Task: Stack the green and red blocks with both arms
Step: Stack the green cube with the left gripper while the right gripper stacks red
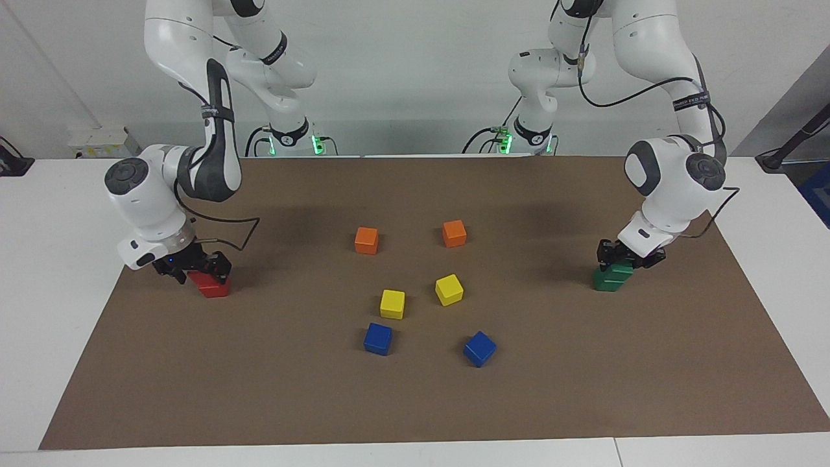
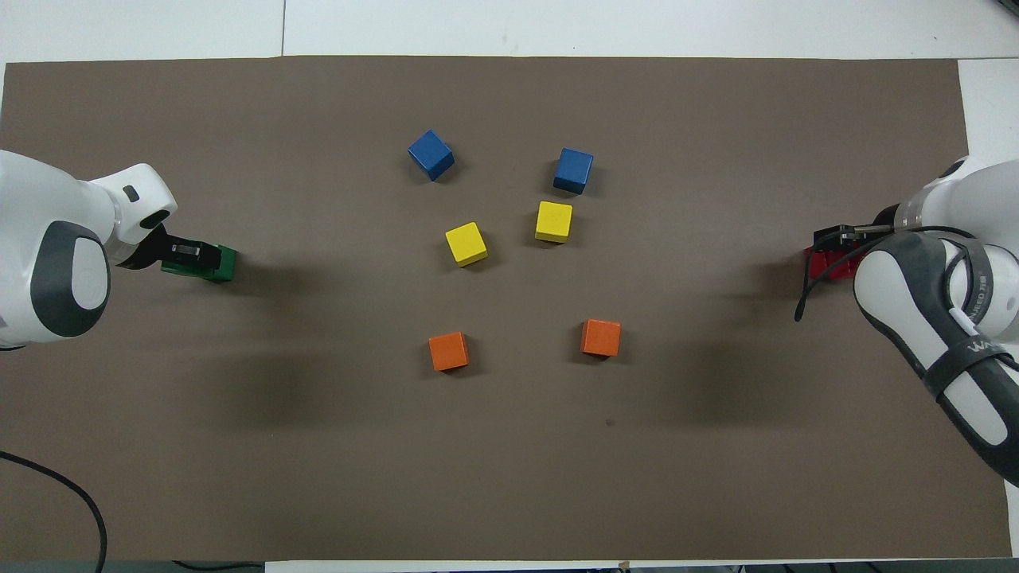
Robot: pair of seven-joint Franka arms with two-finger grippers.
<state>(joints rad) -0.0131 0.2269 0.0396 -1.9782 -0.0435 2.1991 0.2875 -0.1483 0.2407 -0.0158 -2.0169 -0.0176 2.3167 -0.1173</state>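
The right gripper [image 1: 193, 267] is low over the red blocks [image 1: 211, 283] at the right arm's end of the table. Its fingers stand spread on either side of the upper red cube without clamping it, so that cube rests on the lower one.

The left gripper [image 1: 628, 255] sits on the green blocks [image 1: 612, 276] at the left arm's end of the table, its fingers around the upper green cube (whether they grip it or have let go cannot be told). The upper green cube lies slightly askew on the lower one.

Between the two stacks, mid-table on the brown mat [image 1: 583, 389], lie six loose cubes, all apart: two orange cubes [image 1: 366, 240] nearest the robots, two yellow cubes [image 1: 392, 303] farther out, and two blue cubes [image 1: 378, 338] farthest.

A black band on the right arm's forearm carries white lettering in the overhead view, too small to read.
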